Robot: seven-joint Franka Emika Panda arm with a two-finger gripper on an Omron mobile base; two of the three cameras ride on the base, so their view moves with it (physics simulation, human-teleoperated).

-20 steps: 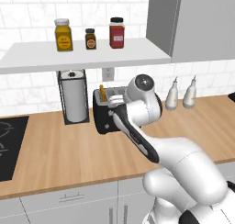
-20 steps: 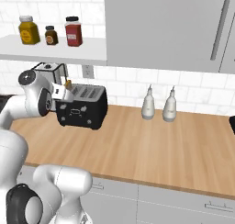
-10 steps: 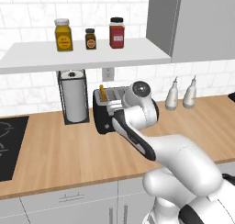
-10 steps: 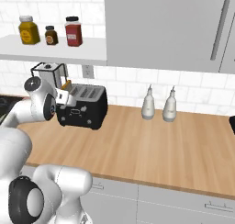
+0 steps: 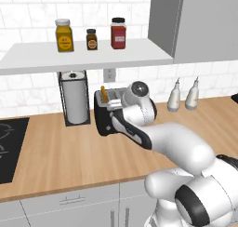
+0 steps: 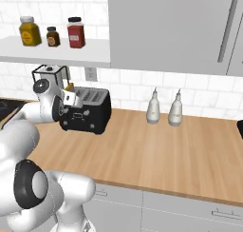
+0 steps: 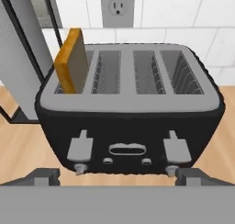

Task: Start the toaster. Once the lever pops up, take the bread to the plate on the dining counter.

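Observation:
The black toaster (image 7: 128, 122) stands on the wall counter against the tiles, also seen as toaster (image 5: 108, 116) and toaster (image 6: 90, 110). The bread (image 7: 73, 62), a tan slice, sticks up from its leftmost slot; it shows as bread (image 5: 104, 94) and bread (image 6: 70, 87). Two pale levers (image 7: 81, 148) sit on the front face. My gripper (image 7: 120, 177) hovers just in front of the toaster, near the level of its top, open wide with nothing between the fingers. The hand (image 5: 135, 96) is close over the toaster's front. The plate and the dining counter are out of view.
A paper-towel holder (image 5: 75, 103) stands right beside the toaster on its left. Two pale bottles (image 5: 175, 96) stand to the right by the wall. A hob (image 5: 9, 147) lies at the far left. A shelf with jars (image 5: 93, 51) hangs overhead, and a wall outlet (image 7: 117, 5) is behind the toaster.
The hand has shifted a little left and down, closer to the toaster's front. The jaws have stayed open, and the bread and toaster have not moved.

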